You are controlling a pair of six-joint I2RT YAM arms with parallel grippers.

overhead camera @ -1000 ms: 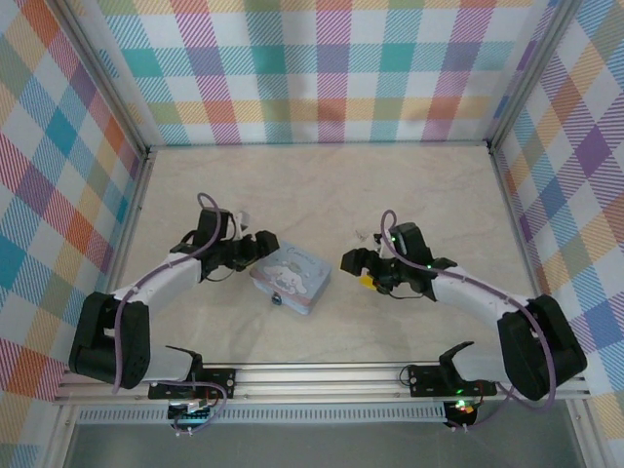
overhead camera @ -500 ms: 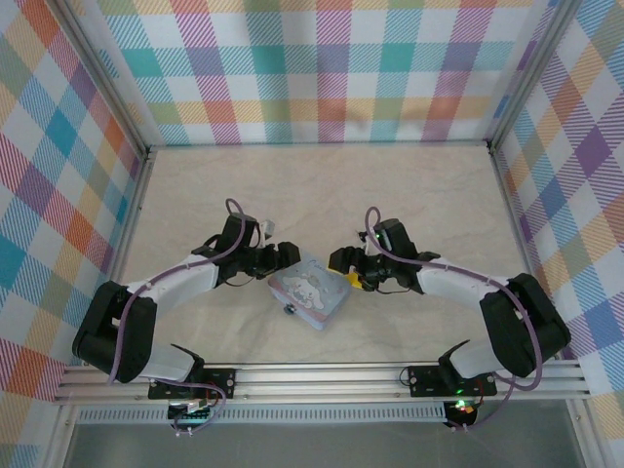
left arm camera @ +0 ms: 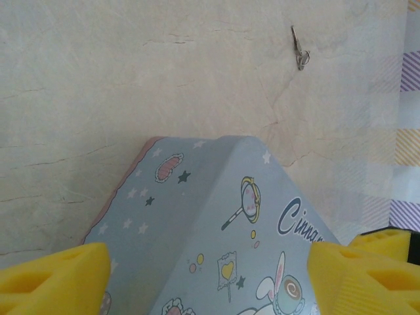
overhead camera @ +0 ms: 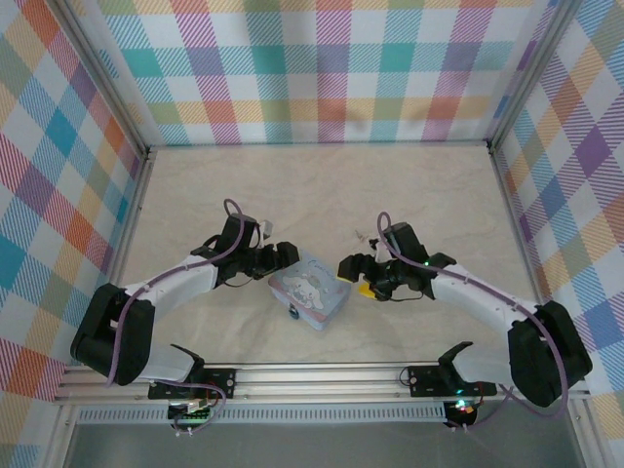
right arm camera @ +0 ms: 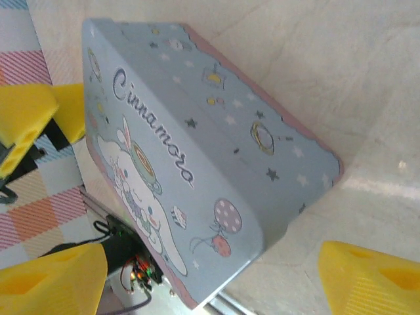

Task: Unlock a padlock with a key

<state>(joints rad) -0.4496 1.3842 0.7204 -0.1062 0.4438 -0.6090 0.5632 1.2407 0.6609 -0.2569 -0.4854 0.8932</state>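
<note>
**Left gripper** [overhead camera: 281, 255]: The jaws are set wide and straddle the far-left corner of the tin box [overhead camera: 312, 291]. In the left wrist view, the yellow fingers [left arm camera: 52, 275] sit at either side of the box lid. It cannot be determined whether the pads press on the box.

**Right gripper** [overhead camera: 357, 276]: The jaws are wide apart and hold nothing. The gripper stands just beside the right corner of the tin box. In the right wrist view, a gap shows between each finger [right arm camera: 374, 279] and the box.

**Padlock** [overhead camera: 292, 312]: This is a small dark item against the side of the tin box that faces the near edge of the worktop [overhead camera: 322, 185]. It is across the box from the left gripper. It is to the near-left of the right gripper and apart from both sets of fingers.

**Key** [overhead camera: 363, 235]: It lies flat on the bare worktop, a little right of centre. It is just beyond the right gripper toward the far edge and touches neither finger. In the left wrist view, the key lies ahead of the fingers, past the far corner of the box and well apart from it.

**Tin box**: It rests near the middle of the worktop, somewhat closer to the near edge, between the two grippers. It is turned so that one corner points at each gripper.
</note>
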